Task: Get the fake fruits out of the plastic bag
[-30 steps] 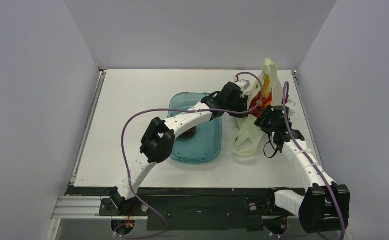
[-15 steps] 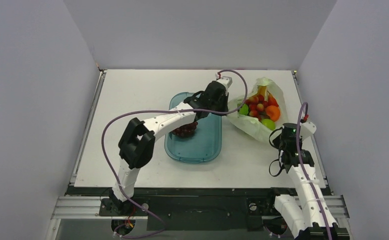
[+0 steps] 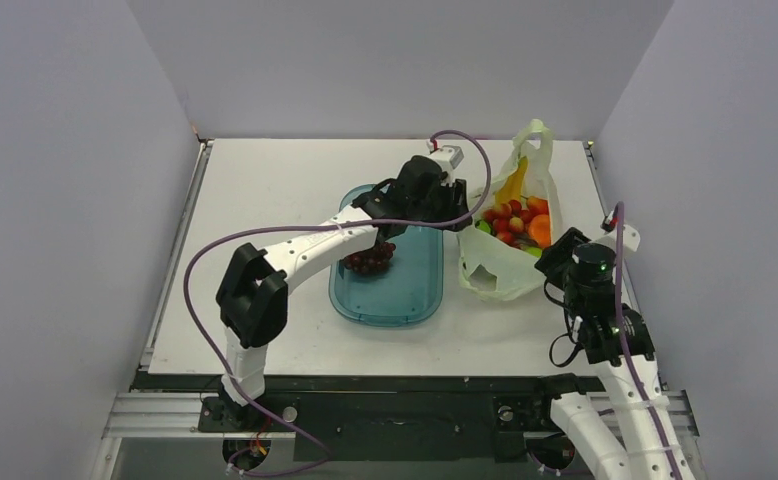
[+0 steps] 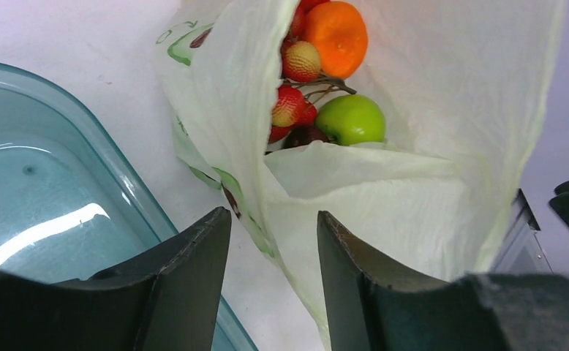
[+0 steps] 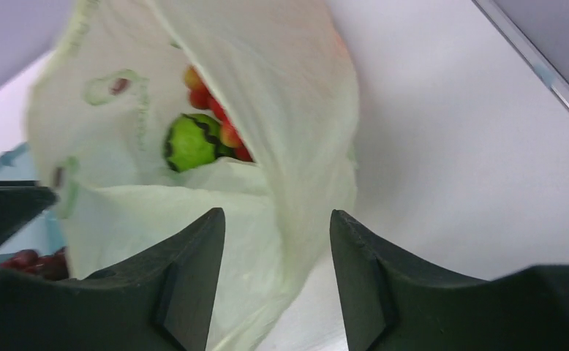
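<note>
Left of the bag point(image 3: 500, 275), a tray point(image 3: 405, 300) holds grapes point(image 3: 368, 260). At the bag's left rim, the left gripper point(image 4: 273, 227), jaws spread, faces the fruits point(image 3: 517, 218) heaped inside, just ahead and nearer to this arm. Right of the bag, the right gripper point(image 5: 276, 219) hovers, jaws spread and empty.

Left end effector point(image 4: 273, 219) agape — right end effector point(image 5: 277, 218) too.
</note>
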You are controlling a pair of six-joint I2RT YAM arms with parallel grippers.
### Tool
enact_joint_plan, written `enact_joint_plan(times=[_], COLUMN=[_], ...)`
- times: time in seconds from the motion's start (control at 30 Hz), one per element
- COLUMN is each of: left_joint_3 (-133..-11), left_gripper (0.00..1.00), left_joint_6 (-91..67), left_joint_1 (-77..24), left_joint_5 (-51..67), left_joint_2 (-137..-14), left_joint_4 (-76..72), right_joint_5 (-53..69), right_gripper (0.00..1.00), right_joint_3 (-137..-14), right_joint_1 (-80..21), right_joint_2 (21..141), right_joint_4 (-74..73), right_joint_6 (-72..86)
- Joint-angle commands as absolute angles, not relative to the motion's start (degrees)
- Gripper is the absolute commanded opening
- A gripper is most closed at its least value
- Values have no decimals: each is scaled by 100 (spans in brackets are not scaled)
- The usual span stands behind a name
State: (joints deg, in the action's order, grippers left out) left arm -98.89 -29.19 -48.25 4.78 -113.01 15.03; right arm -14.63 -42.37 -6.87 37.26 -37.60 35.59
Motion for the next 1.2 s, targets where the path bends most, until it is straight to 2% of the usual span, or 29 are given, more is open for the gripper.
enact_joint_plan(times=[0.0,0.13,0.23,0.3,0.43,0.53,0.67,0.83,0.93,1.0,1.1,1.17], left_joint_3=[-9855,-9635,-9420,-9249,-8636,-8313,-8004,-7836,-7714,-7678,-7773,-7948], left_gripper=[46,49,50,51,51,51,52,52,52,52,53,56], left_joint_6=[-2980,-3017,-3193,-3347,-3594,-3696,-3616,-3292,-3052,-2896,-2689,-2421], left_joint_1=[-4783,-4797,-4797,-4847,-5165,-5453,-5657,-5674,-5663,-5648,-5586,-5499], left_joint_5=[781,920,1194,1296,1344,1324,995,611,208,-86,-400,-544], left_joint_2=[-10442,-10160,-10198,-10256,-10184,-10190,-9932,-9313,-8800,-8517,-8233,-8114], left_joint_4=[1338,1353,1215,1121,600,486,443,846,1092,1278,1593,1935], right_joint_5=[-1555,-909,-6,188,41,19,124,-165,-678,-1055,-1578,-1728], right_gripper=[52,52,52,50,38,37,35,35,36,40,53,56], right_joint_3=[-5135,-5324,-5015,-4728,-3996,-3463,-3334,-3618,-4034,-4268,-4501,-4842], right_joint_1=[-1082,-1383,-1469,-1476,-1480,-1482,-1484,-1510,-1503,-1497,-1482,-1443], right_joint_2=[3876,4443,4949,5283,5770,6118,6441,5903,5450,5299,5318,5664], right_joint_4=[-3795,-3335,-2723,-2336,-1666,-1287,-1207,-1794,-2209,-2394,-2442,-2453], right_joint_6=[3324,3322,3368,3495,3627,3708,3734,3569,3378,3306,3274,3222])
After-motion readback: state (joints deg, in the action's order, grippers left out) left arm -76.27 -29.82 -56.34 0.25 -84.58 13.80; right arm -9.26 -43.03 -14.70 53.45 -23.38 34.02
